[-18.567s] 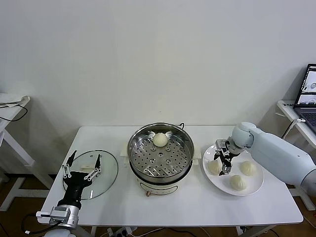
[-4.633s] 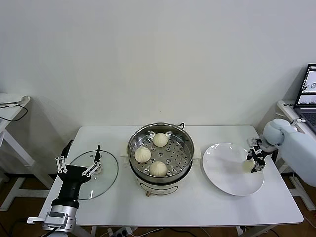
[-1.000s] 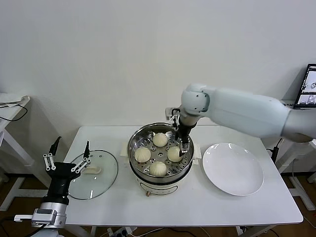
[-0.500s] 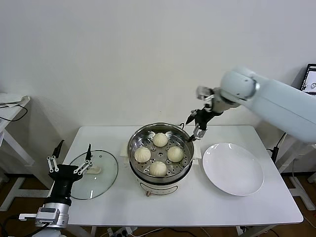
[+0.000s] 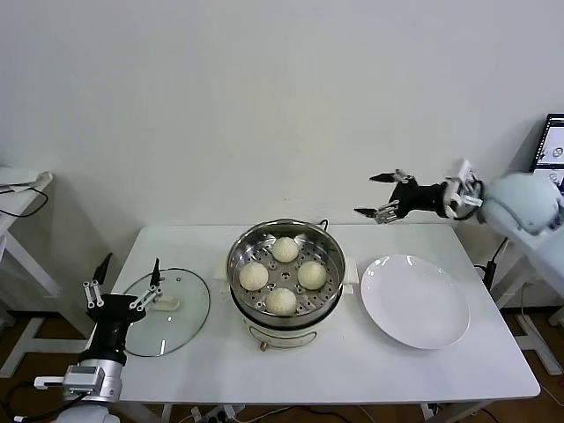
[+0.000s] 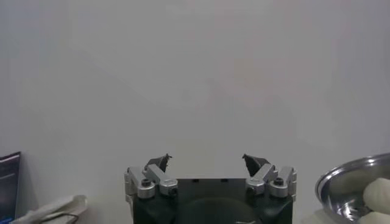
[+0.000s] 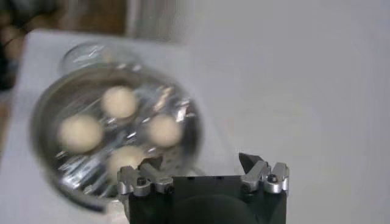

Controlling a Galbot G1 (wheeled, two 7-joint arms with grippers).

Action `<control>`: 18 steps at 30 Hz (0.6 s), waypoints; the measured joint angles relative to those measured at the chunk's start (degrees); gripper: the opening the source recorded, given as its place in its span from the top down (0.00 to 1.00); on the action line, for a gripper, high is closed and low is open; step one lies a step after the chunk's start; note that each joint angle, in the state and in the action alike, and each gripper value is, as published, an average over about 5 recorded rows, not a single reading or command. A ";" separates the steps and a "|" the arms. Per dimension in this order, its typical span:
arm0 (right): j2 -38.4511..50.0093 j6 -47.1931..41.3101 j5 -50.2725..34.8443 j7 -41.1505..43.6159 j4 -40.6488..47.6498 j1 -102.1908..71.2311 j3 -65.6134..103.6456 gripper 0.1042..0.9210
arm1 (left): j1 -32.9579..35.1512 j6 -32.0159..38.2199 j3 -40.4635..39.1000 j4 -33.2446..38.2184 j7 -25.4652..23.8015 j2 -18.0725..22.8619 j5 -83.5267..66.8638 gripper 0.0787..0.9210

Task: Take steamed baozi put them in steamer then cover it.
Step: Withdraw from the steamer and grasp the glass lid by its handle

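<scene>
In the head view, the steamer (image 5: pixel 286 278) stands at the middle of the white worktop (image 5: pixel 352 370), uncovered, and all four steamed baozi (image 5: pixel 281 275) lie on its perforated tray: one toward the back, one to the robot's left, one to the right and one at the front, close together but apart. To the robot's right of the steamer lies a bare white plate (image 5: pixel 414 301). To its left the glass lid (image 5: pixel 167 310) lies flat on the worktop with its white handle up. The right gripper (image 5: pixel 381 196) hangs in the air above the back right part of the worktop, well clear of the steamer and above the plate's far side, jaws spread wide and holding nothing. The left gripper (image 5: pixel 122 283) is held level high above the worktop's left edge, jaws wide apart and holding nothing. In the left wrist view, the left gripper (image 6: pixel 209 163) faces a plain wall, its fingertips (image 6: pixel 161 161) spread, with the steamer's rim (image 6: pixel 347 182) and a baozi at the picture's edge. In the right wrist view, the right gripper (image 7: pixel 201 163) shows parted fingers, with the steamer (image 7: pixel 116 137) and its four baozi far beyond them, blurred.
</scene>
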State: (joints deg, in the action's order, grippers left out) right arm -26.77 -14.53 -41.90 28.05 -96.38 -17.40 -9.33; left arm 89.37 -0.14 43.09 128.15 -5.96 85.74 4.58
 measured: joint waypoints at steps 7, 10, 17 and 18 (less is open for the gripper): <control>-4.98 7.84 -0.58 -12.87 -5.23 -23.70 21.91 0.12 | -0.73 1.40 -0.03 -1.52 0.23 -0.23 -0.57 0.12; -8.82 10.98 0.38 -17.09 -7.56 -32.30 29.17 0.12 | -1.07 2.02 -0.23 -2.34 0.32 -0.37 -0.57 0.12; -19.35 18.65 4.52 -24.33 -11.68 -48.20 38.38 0.12 | -1.59 3.39 -0.91 -4.36 0.52 -0.61 0.04 0.12; -20.91 19.85 5.30 -25.10 -12.04 -50.09 39.13 0.12 | -1.65 3.60 -0.99 -4.64 0.60 -0.61 0.23 0.12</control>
State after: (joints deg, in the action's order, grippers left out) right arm -47.67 5.33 -36.60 2.95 -108.43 -67.49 29.80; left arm 87.72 3.46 42.10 123.51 -5.36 85.12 4.81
